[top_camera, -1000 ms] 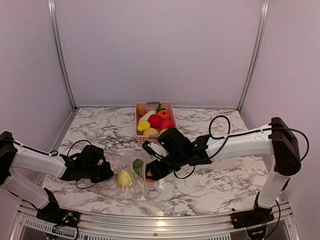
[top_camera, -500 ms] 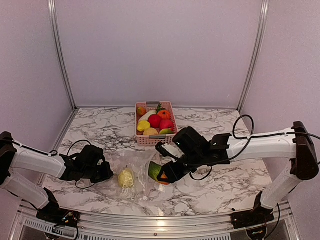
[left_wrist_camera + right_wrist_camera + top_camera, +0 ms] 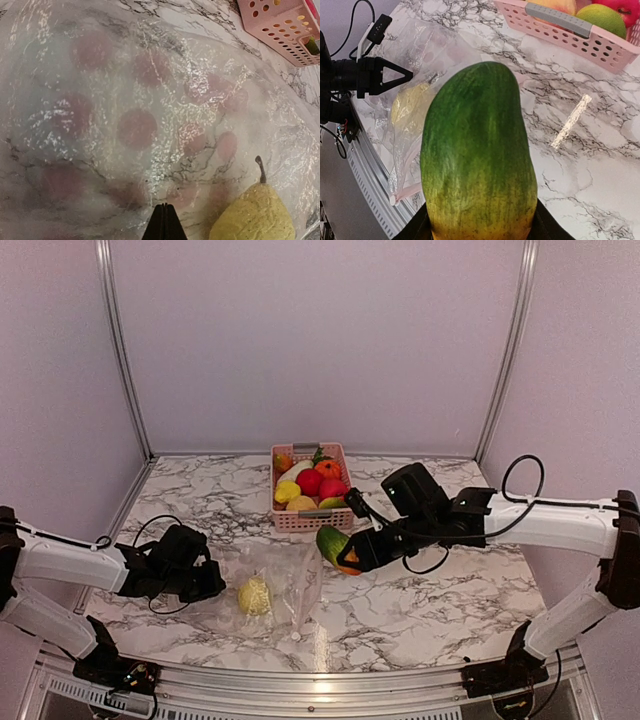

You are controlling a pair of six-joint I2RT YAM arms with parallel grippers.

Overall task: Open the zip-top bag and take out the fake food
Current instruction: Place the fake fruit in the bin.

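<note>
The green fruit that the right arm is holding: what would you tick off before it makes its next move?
1. Green fruit held firmly in the right end effector: ok.
2. Fruit fully outside the zip-top bag: ok.
3. Free space in the pink basket: cannot tell; several fruits already fill it.
4. Left end effector shut on the bag's plastic, holding it: ok.
5. Bag emptied: not ok; a yellow pear lies inside.
</note>
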